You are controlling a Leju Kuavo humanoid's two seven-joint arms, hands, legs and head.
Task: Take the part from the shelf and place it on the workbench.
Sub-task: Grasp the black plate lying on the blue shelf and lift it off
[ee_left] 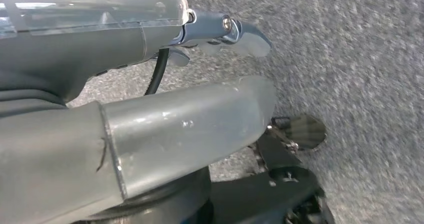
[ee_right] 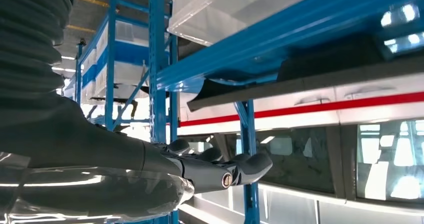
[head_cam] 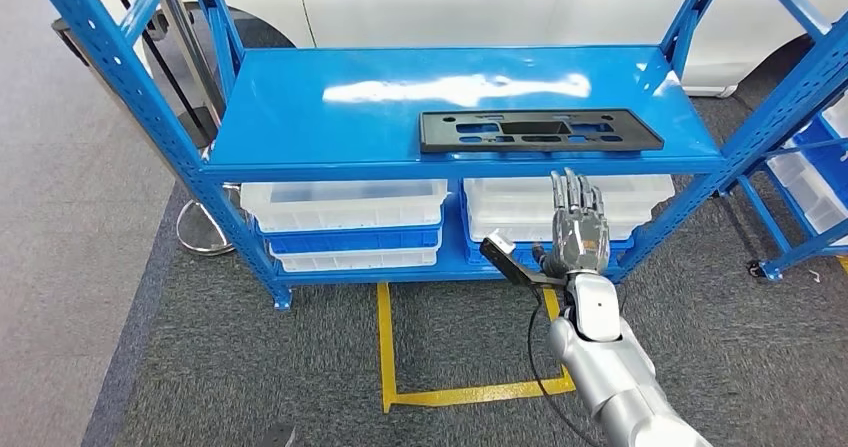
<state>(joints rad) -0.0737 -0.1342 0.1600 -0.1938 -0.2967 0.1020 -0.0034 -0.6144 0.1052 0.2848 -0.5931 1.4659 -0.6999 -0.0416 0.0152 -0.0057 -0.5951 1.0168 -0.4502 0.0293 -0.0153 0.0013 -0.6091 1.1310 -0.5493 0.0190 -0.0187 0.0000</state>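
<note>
Part (head_cam: 540, 130), a flat black slotted plate, lies right of center in the head view on the blue shelf (head_cam: 300, 117), near its front edge. Our right hand (head_cam: 578, 229) rises just below that edge with fingers extended, holding nothing; our left hand (ee_left: 225, 33) hangs over the carpet, its fingers too hidden to tell. We judge the reach underway: next we lift above the shelf lip and close on the plate. Clear bins (head_cam: 345, 207) sit beneath.

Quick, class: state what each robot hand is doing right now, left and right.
Left hand: holds nothing visible; open or closed cannot be told.
Right hand: open, fingers extended, holding nothing, below the shelf edge.
</note>
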